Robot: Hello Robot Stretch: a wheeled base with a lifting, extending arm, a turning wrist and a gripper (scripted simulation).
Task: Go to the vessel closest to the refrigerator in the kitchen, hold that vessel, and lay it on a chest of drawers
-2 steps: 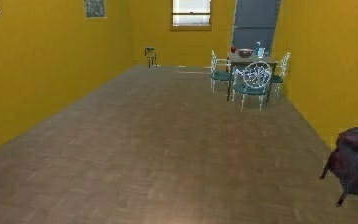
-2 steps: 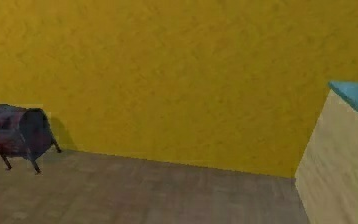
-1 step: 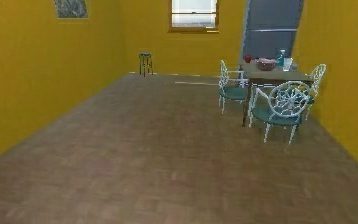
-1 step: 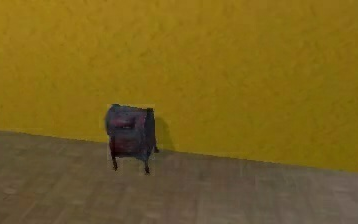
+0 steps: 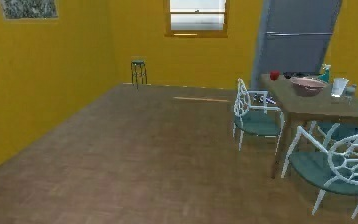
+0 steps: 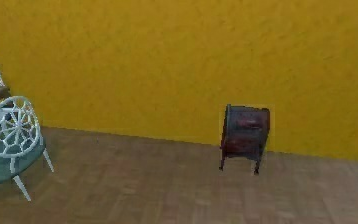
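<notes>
- In the forward view, a framed picture [image 5: 29, 8] hangs high on the yellow wall at the far left.
- A small dark stool [image 5: 139, 72] stands in the far corner, and a window [image 5: 198, 17] is on the wall to its right.
- The tall grey refrigerator [image 5: 302, 40] stands behind the brown bench [image 5: 309, 104].
- On the bench, a small red thing [image 5: 275, 75] lies left of a pinkish bowl [image 5: 307, 85]. The bowl is near the refrigerator.
- Blue chairs [image 5: 255, 108] with white web backs stand by the bench.
- The arm side view has parts of two chairs at its left edge.
- Farther right in that view, a small dark cabinet [image 6: 246, 135] on legs stands against the yellow wall.
- I cannot tell how the jaws stand.
</notes>
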